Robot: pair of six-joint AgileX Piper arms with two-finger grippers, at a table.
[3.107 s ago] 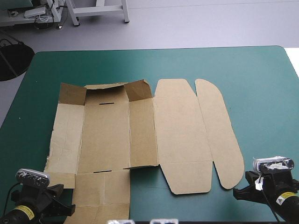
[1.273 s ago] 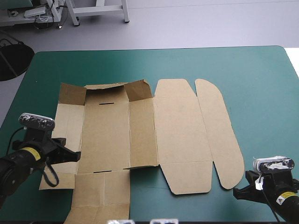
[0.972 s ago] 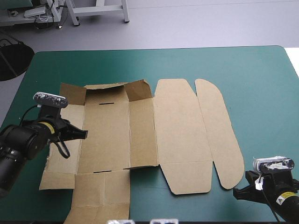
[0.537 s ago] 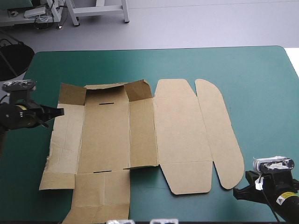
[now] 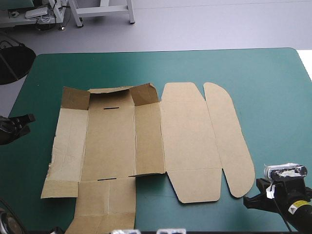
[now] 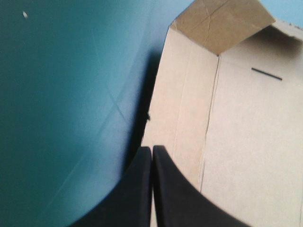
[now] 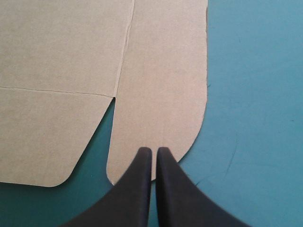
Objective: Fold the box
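The brown box lies as a cut sheet spread on the teal-green cover, its lid and rounded flap flat to the right. Two small flaps at its far left end stand tilted up. My left gripper is shut, just off the box's left edge near the table's left side. In the left wrist view its tip points along the left panel toward the raised corner flap. My right gripper is shut, its tip at the rounded flap's near end.
The teal-green cover runs wide to the right of the box and in a narrower strip along the far edge. A dark round object stands off the table's far left corner. The box's near flap reaches the table's front edge.
The left arm came up from the near left corner, reached over the box's left edge, then drew back left past the box's edge. The right arm and the box have not moved.
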